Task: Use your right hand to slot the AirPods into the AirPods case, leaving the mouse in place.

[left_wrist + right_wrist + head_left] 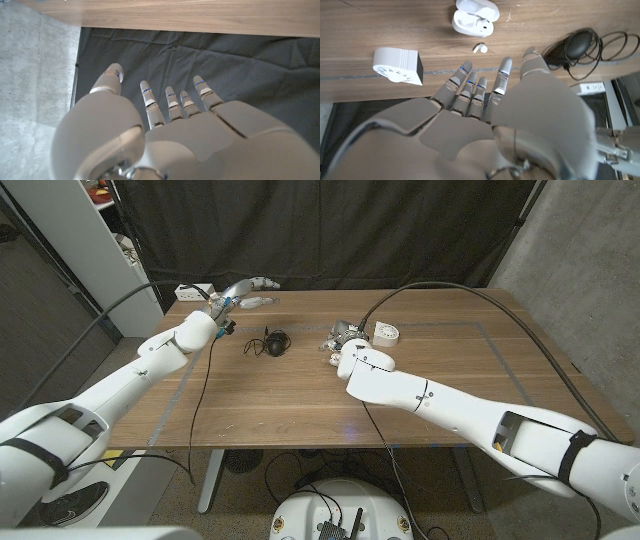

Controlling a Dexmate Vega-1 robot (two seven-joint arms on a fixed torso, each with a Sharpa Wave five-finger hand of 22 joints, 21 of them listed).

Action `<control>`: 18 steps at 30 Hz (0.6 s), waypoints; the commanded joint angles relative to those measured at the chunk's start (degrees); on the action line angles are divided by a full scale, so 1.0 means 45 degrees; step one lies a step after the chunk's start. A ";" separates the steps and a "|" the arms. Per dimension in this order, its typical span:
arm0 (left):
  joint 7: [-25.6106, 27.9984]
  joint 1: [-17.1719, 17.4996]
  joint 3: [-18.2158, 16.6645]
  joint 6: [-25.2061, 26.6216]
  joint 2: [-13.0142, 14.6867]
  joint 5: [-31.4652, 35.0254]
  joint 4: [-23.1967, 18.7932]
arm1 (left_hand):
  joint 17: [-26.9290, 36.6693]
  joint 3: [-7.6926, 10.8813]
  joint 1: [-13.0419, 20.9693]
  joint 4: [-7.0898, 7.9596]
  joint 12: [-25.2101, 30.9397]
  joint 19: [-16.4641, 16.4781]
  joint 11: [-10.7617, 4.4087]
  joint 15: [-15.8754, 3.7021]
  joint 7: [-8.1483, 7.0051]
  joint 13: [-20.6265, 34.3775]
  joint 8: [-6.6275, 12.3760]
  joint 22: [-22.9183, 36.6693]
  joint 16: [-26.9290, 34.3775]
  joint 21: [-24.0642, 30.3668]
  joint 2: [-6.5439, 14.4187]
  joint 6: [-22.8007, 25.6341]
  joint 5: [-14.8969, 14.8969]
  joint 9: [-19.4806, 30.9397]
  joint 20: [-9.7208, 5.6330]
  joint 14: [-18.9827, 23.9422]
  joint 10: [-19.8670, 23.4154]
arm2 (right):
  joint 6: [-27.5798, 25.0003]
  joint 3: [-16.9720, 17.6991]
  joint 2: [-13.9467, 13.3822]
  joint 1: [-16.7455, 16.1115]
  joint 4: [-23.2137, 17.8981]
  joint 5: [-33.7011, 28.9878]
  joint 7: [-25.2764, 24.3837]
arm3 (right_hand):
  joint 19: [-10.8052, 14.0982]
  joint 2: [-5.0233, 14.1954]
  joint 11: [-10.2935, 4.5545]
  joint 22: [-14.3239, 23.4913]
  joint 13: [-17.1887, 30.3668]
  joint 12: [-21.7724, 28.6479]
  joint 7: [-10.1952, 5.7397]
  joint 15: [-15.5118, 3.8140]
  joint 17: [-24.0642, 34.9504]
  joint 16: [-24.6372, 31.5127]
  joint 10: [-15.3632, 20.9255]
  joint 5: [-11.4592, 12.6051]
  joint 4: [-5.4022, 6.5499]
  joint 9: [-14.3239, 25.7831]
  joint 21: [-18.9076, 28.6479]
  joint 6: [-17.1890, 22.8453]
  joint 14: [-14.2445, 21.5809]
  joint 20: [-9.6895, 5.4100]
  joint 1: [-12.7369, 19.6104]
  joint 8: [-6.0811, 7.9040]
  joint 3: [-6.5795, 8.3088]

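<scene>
A small white AirPod earbud lies loose on the wooden table, just beside the open white AirPods case, whose lid is back; one earbud looks already seated. The right hand hovers near the bud, fingers spread, holding nothing, likely lining up a pinch. The black corded mouse sits off to the side, clear of the reach. A white round timer stands nearby. The left hand is open and empty, above the table's back left.

Left hand, fingers spread, empty.
</scene>
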 commanded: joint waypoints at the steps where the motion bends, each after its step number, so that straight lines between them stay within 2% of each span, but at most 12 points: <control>1: 0.1034 0.0130 -0.0175 -0.0625 -0.0721 -0.0770 0.1395 | 0.0022 0.0000 -0.0046 0.0139 0.0093 0.0145 -0.0065 -0.0233 0.0032 0.0034 0.0003 0.0029 0.0099 0.0077 0.0190 0.0180 0.0073 0.0020 -0.0043 0.0152 0.0203 | -0.1800 -0.2996 0.1281 0.3502 0.2388 0.0528 0.0662 | -0.0073 -0.0055 0.0134 0.0061 -0.0136 -0.0062 0.0273 -0.0156 -0.0093 -0.0022 0.0129 0.0091 -0.0248 -0.0299 0.0020 -0.0119 0.0149 0.0062 0.0118 -0.0386 0.0012; 2: 0.1112 0.0100 -0.0157 -0.0653 -0.0769 -0.0761 0.1490 | 0.0024 -0.0031 -0.0109 0.0201 0.0100 0.0164 -0.0070 -0.0252 0.0057 0.0033 0.0011 0.0029 0.0095 0.0081 0.0237 0.0228 0.0076 0.0023 -0.0045 0.0171 0.0221 | -0.1757 -0.2962 0.1287 0.3467 0.2394 0.0478 0.0444 | -0.0080 -0.0045 0.0166 0.0061 -0.0154 -0.0059 0.0488 -0.0145 -0.0105 -0.0010 0.0160 0.0094 -0.0259 -0.0337 0.0022 -0.0111 0.0202 0.0048 0.0126 -0.0422 0.0020; 6: 0.1311 0.0061 -0.0105 -0.0657 -0.0877 -0.0779 0.1653 | 0.0025 -0.0087 -0.0213 0.0299 0.0115 0.0205 -0.0057 -0.0272 0.0103 0.0031 -0.0012 0.0031 0.0090 0.0090 0.0303 0.0215 0.0072 0.0029 -0.0062 0.0214 0.0261 | -0.1512 -0.2882 0.1315 0.3370 0.2375 0.0381 -0.0145 | -0.0133 -0.0016 0.0202 0.0062 -0.0187 -0.0065 0.0776 -0.0144 -0.0128 0.0033 0.0190 0.0103 -0.0308 -0.0405 0.0011 -0.0171 0.0352 0.0028 0.0205 -0.0514 0.0059; 8: 0.1326 -0.0007 -0.0022 -0.0789 -0.0904 -0.0725 0.1795 | 0.0024 -0.0102 -0.0239 0.0324 0.0120 0.0217 -0.0056 -0.0264 0.0113 0.0029 -0.0018 0.0031 0.0089 0.0093 0.0321 0.0214 0.0069 0.0031 -0.0069 0.0228 0.0274 | -0.1267 -0.2983 0.1362 0.3371 0.2557 0.0341 -0.0295 | -0.0140 0.0006 0.0191 0.0063 -0.0200 -0.0063 0.0785 -0.0169 -0.0138 0.0057 0.0214 0.0109 -0.0343 -0.0433 0.0013 -0.0245 0.0429 0.0012 0.0271 -0.0570 0.0091; 9: 0.1318 -0.0004 -0.0005 -0.0743 -0.0906 -0.0737 0.1779 | 0.0023 -0.0109 -0.0251 0.0337 0.0119 0.0219 -0.0054 -0.0259 0.0117 0.0028 -0.0018 0.0031 0.0087 0.0092 0.0334 0.0222 0.0067 0.0031 -0.0069 0.0234 0.0273 | -0.1236 -0.3038 0.1473 0.3454 0.2788 0.0393 -0.0234 | -0.0166 0.0114 0.0167 0.0066 -0.0226 -0.0073 0.0771 -0.0196 -0.0143 0.0063 0.0225 0.0135 -0.0454 -0.0484 0.0013 -0.0316 0.0460 -0.0019 0.0523 -0.0646 0.0219; 11: 0.1299 -0.0024 0.0044 -0.0749 -0.0915 -0.0736 0.1813 | 0.0022 -0.0115 -0.0261 0.0349 0.0117 0.0225 -0.0049 -0.0259 0.0122 0.0027 -0.0019 0.0031 0.0082 0.0093 0.0347 0.0228 0.0066 0.0032 -0.0055 0.0236 0.0271 | -0.1079 -0.3040 0.1587 0.3552 0.3121 0.0502 -0.0137 | -0.0173 0.0142 0.0173 0.0068 -0.0301 -0.0101 -0.0189 -0.0217 -0.0157 0.0104 0.0265 0.0114 -0.0518 -0.0628 0.0035 -0.0595 0.0593 -0.0031 0.0751 -0.0880 0.0303; 12: 0.1295 -0.0025 0.0059 -0.0773 -0.0921 -0.0750 0.1829 | 0.0018 -0.0119 -0.0263 0.0356 0.0115 0.0226 -0.0045 -0.0258 0.0136 0.0027 -0.0024 0.0031 0.0076 0.0092 0.0362 0.0227 0.0065 0.0033 -0.0049 0.0238 0.0266 | -0.1015 -0.3101 0.1644 0.3595 0.3276 0.0482 -0.0155 | -0.0176 0.0134 0.0140 0.0067 -0.0308 -0.0103 -0.0221 -0.0225 -0.0163 0.0102 0.0271 0.0111 -0.0526 -0.0642 0.0036 -0.0603 0.0596 -0.0023 0.0774 -0.0894 0.0307; 13: 0.1295 -0.0011 0.0062 -0.0783 -0.0919 -0.0773 0.1816 | 0.0015 -0.0122 -0.0262 0.0362 0.0114 0.0229 -0.0046 -0.0250 0.0162 0.0028 -0.0026 0.0031 0.0074 0.0091 0.0376 0.0230 0.0065 0.0034 -0.0045 0.0249 0.0263 | -0.0950 -0.3103 0.1673 0.3620 0.3373 0.0502 -0.0138 | -0.0195 0.0126 0.0186 0.0066 -0.0347 -0.0131 0.0325 -0.0209 -0.0157 0.0108 0.0260 0.0097 -0.0515 -0.0719 0.0038 -0.0611 0.0596 -0.0015 0.0803 -0.0958 0.0309; 15: 0.1334 0.0058 0.0059 -0.0770 -0.0909 -0.0807 0.1738 | 0.0009 -0.0125 -0.0257 0.0367 0.0112 0.0231 -0.0033 -0.0235 0.0153 0.0026 -0.0034 0.0031 0.0067 0.0089 0.0398 0.0225 0.0064 0.0034 -0.0043 0.0259 0.0260 | -0.0716 -0.3041 0.1714 0.3555 0.3549 0.0455 -0.0271 | -0.0221 0.0134 0.0213 0.0066 -0.0362 -0.0162 0.0331 -0.0202 -0.0155 0.0102 0.0204 0.0093 -0.0504 -0.0749 0.0032 -0.0571 0.0575 0.0000 0.0810 -0.0964 0.0313; 18: 0.1316 0.0084 0.0086 -0.0935 -0.0911 -0.0848 0.1790 | 0.0002 -0.0130 -0.0250 0.0372 0.0122 0.0234 -0.0029 -0.0247 0.0140 0.0027 -0.0036 0.0030 0.0056 0.0087 0.0422 0.0241 0.0062 0.0035 -0.0043 0.0267 0.0286 | -0.0301 -0.2887 0.1862 0.3394 0.4022 0.0369 -0.0493 | -0.0251 0.0153 0.0184 0.0065 -0.0388 -0.0156 0.0521 -0.0184 -0.0162 0.0105 0.0248 0.0083 -0.0490 -0.0797 0.0027 -0.0335 0.0590 0.0006 0.0826 -0.0909 0.0322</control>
